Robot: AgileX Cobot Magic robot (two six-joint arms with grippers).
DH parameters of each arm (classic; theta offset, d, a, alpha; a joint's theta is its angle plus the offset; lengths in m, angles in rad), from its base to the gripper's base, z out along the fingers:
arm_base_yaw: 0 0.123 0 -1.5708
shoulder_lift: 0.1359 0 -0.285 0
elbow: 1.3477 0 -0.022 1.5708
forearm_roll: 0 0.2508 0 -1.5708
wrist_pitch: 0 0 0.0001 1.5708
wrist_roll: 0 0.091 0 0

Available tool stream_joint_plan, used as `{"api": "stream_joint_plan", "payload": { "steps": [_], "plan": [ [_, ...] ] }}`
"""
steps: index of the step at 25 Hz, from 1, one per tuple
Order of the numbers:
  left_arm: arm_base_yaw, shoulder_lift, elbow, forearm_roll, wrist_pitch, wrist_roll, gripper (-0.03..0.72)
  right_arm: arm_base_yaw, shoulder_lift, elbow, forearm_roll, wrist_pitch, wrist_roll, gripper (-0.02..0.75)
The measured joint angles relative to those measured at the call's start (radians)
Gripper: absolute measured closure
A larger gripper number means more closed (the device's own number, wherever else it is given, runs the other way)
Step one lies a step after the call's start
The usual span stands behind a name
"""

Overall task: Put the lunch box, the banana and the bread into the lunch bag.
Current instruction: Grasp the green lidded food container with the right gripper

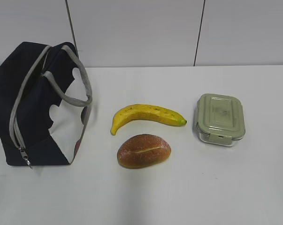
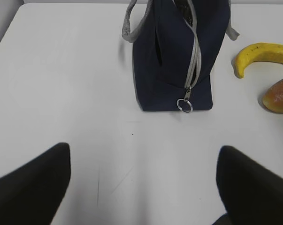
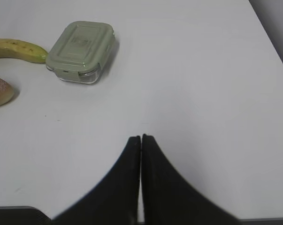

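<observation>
White table. Navy lunch bag is standing at the left end, grey handles drooping over its white side panel; zipper is running down the near face, ring pull lying at the base against the tabletop. Banana is lying mid-table, just right of the bag, greenish tip pointing toward the lunch box. Bread roll is sitting just in front of the banana, apart from it, slit facing up. Lunch box is resting at the right with its sage-green lid on.

Left gripper is hovering over bare table short of the bag, fingers spread wide, holding nothing. Right gripper is hovering over bare table well short of the lunch box, fingers pressed together, empty.
</observation>
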Motion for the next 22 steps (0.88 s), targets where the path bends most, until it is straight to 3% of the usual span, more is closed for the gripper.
{"api": "stream_joint_plan", "payload": {
  "steps": [16, 22],
  "plan": [
    [0.0, 0.001, -0.003, 0.0, 0.0, 0.0, 0.101, 0.0, 0.0, 0.0, 0.0, 0.0, 0.0, 0.755],
    [0.0, 0.134, -0.106, -0.031, -0.014, -0.001, 0.104, 0.0, 0.0, 0.0, 0.0, 0.0, 0.0, 0.755]
  ]
}}
